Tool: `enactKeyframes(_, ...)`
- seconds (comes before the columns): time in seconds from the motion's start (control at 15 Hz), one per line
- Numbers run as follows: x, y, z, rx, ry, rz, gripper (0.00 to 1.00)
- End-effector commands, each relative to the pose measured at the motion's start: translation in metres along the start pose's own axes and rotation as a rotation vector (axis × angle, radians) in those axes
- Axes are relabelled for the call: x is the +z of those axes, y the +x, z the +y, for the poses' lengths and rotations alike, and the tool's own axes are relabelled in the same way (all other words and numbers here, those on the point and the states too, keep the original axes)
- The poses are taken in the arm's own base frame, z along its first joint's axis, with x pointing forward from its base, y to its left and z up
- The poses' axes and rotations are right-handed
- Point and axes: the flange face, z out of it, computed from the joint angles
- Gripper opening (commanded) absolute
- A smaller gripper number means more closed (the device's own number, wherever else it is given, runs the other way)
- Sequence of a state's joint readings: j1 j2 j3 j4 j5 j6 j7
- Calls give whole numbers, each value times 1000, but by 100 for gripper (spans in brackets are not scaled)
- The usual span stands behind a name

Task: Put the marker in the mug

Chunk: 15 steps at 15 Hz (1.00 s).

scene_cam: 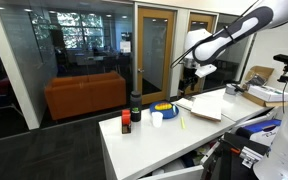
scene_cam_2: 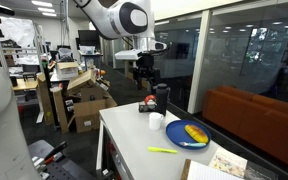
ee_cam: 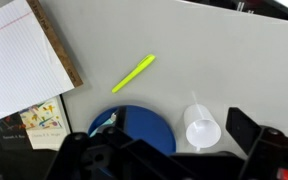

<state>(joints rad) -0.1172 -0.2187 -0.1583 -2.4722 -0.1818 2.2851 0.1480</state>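
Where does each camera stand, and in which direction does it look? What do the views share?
Exterior view: beside the table, facing the glass wall and orange sofa; the arm enters at the frame's right.
Exterior view: off the table's end, facing the lab benches; the arm comes from above.
Wrist view: above the table, looking down; the gripper, open, at the bottom edge.
All share the marker, blue plate and white cup.

No lettering anywhere is clear enough to read.
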Motion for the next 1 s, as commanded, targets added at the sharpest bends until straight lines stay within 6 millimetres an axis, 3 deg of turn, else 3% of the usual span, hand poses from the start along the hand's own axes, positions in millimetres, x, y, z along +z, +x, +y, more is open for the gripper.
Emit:
enactKeyframes(0.0,21,25,2,168,-12,-104,100)
enactKeyframes(0.4,78,41,14,445,-16,-273,100)
enactKeyframes(0.93,136,47,21,799,58,-506,100)
